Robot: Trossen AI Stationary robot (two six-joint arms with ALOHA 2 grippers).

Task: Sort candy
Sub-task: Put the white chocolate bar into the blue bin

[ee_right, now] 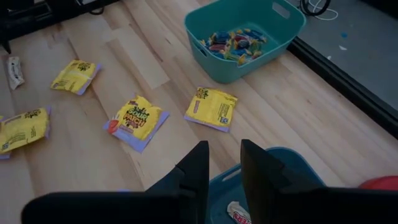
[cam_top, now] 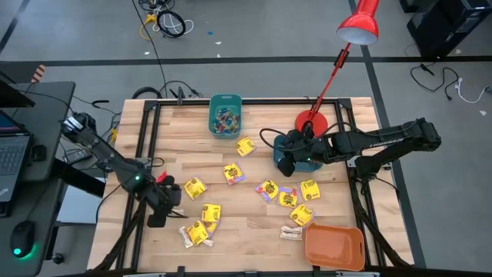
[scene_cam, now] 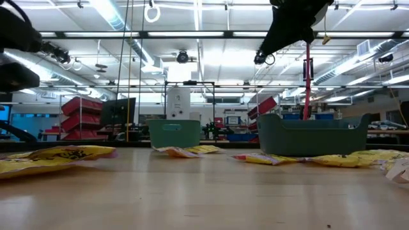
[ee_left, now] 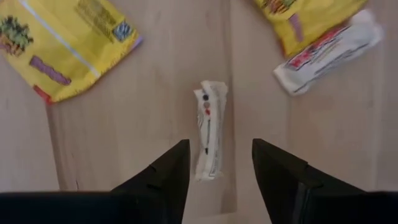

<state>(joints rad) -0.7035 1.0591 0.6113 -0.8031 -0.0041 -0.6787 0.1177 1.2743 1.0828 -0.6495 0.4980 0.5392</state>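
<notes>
The small pale whitish stick-shaped candy in its white wrapper (ee_left: 209,130) lies flat on the light wooden surface (ee_left: 155,106), directly in front of the left gripper (ee_left: 217,165). Its long axis runs straight away from the gripper, along the gap, so each dark finger stands beside one long side of it. The jaws are apart, and nothing is held between them. I judge that a closing would squeeze the stick across its narrow width, which is the good direction.

Near it lie a square yellow packet with dark print (ee_left: 59,43) and a second white stick with red print (ee_left: 329,53), both apart from the fingers.

The left arm is clearly the nearer one. The right gripper (ee_right: 221,168) hovers well apart, over a dark teal plastic bin (cam_top: 296,150); its jaws stand a little apart, with nothing visible between them. A lighter teal bin with small coloured sweets (ee_right: 242,37) stands beyond.
</notes>
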